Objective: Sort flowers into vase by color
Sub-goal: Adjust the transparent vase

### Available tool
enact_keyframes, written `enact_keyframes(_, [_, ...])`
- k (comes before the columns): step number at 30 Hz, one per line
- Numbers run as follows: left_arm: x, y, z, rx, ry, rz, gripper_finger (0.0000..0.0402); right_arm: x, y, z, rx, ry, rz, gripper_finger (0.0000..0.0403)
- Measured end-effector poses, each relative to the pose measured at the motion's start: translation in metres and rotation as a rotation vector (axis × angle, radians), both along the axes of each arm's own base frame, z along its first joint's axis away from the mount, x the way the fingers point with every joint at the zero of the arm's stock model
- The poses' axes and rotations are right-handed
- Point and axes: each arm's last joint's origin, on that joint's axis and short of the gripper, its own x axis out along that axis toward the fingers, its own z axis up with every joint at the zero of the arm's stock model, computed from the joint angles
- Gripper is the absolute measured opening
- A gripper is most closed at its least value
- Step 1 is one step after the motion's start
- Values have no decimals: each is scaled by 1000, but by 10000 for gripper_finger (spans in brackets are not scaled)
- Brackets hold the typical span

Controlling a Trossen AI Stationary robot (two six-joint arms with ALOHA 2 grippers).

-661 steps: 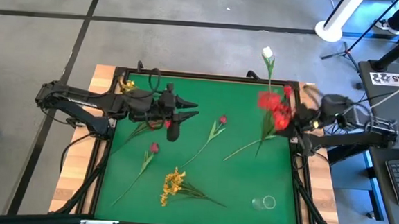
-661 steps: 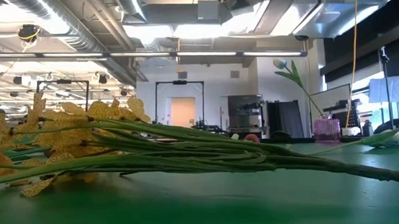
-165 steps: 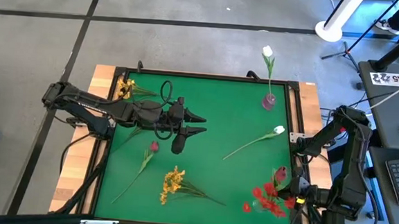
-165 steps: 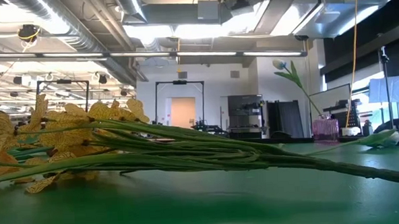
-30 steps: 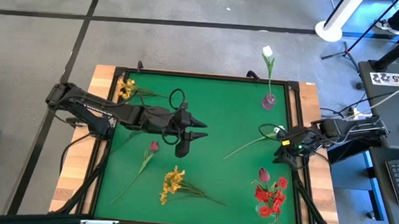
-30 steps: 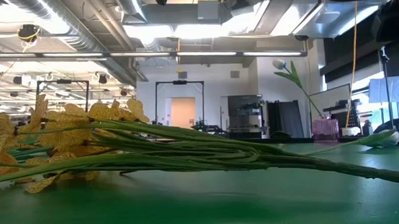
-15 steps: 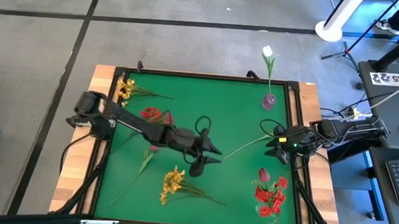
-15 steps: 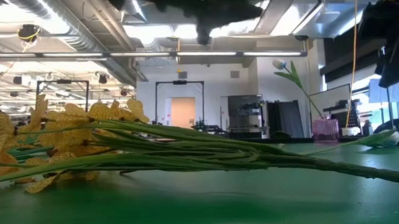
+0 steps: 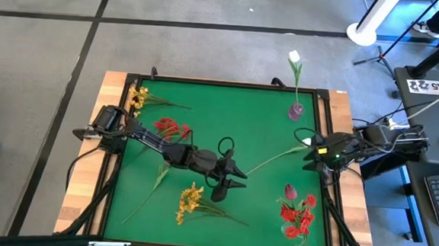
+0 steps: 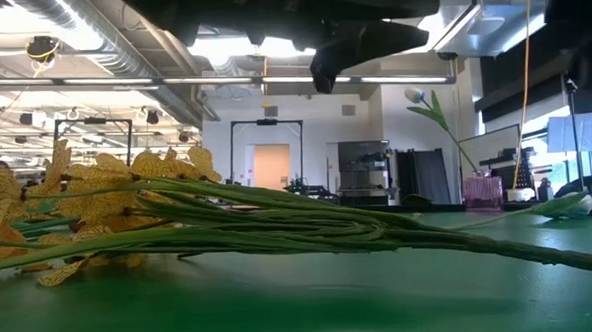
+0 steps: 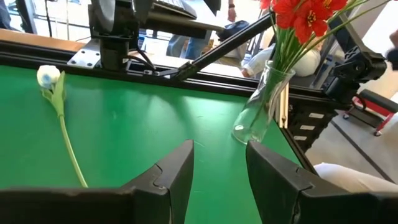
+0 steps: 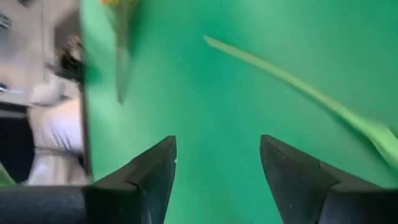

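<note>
A white tulip lies on the green mat; its stem shows in the right wrist view. My right gripper hovers open over its head end. My left gripper is open at mid-table above the mat, near the tulip's stem end, and holds nothing. A glass vase at the near right holds red flowers and a dark pink bud. A pink vase at the far right holds a white tulip. A yellow spray and a red cluster lie on the mat.
A bunch of yellow flowers lies in the far left corner. A thin green stem lies left of the yellow spray. A black frame rims the mat. People and equipment stand beyond the table.
My left gripper has swung from left of centre toward the table's right and near edges, stretching out over the mat and baring the red cluster that lay under the arm. My right gripper has come down by the white tulip's head. The red flowers it held are now in the glass vase.
</note>
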Motion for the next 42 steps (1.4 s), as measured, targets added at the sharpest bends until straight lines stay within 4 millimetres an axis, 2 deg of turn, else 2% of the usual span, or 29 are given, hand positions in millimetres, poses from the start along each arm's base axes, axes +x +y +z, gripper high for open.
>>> enact_keyframes(3, [1,3,0,0,-1,8,142,-11,-2,1,14,162,-49,201])
enact_keyframes(5, [2,8,0,0,-1,21,142,-11,-1,3,73,174,-59,175])
enact_keyframes(10, [4,18,0,-8,0,50,142,-10,3,2,223,271,-52,83])
enact_keyframes(14, [4,21,0,-9,0,56,142,-9,4,3,233,247,-43,11])
enact_keyframes(18, [4,21,-1,-6,8,55,142,-7,3,10,197,196,-28,19])
enact_keyframes(22, [3,21,-2,-2,27,54,142,-4,3,29,143,137,-25,8])
enact_keyframes(33, [3,22,-3,13,27,104,142,25,2,124,-233,-122,60,2])
enact_keyframes(38, [3,23,-3,22,24,142,142,44,8,159,-268,-268,177,3])
enact_keyframes(42, [4,24,-1,26,8,175,142,57,24,181,-276,-442,306,3])
